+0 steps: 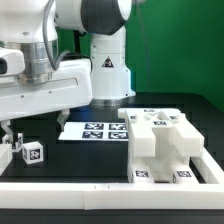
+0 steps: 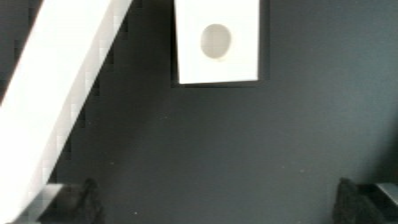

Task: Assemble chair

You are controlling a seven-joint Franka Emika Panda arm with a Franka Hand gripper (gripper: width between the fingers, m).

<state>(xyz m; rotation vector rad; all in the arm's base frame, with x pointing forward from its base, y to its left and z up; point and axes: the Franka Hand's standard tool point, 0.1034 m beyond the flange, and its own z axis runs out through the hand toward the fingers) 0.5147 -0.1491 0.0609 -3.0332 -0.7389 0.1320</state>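
Your fingers stand wide apart and grip nothing; only the bare dark counter lies between them. In the exterior view, a small tagged chair piece sits near them at 5 o'clock, and the chair's big white block stands well apart at 3 o'clock.

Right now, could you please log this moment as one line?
gripper: open, empty | chair structure: partly joined, exterior view's right | loose tagged piece: exterior view's left, ungrasped | marker board: between them

Exterior low, near table — wrist straight down.
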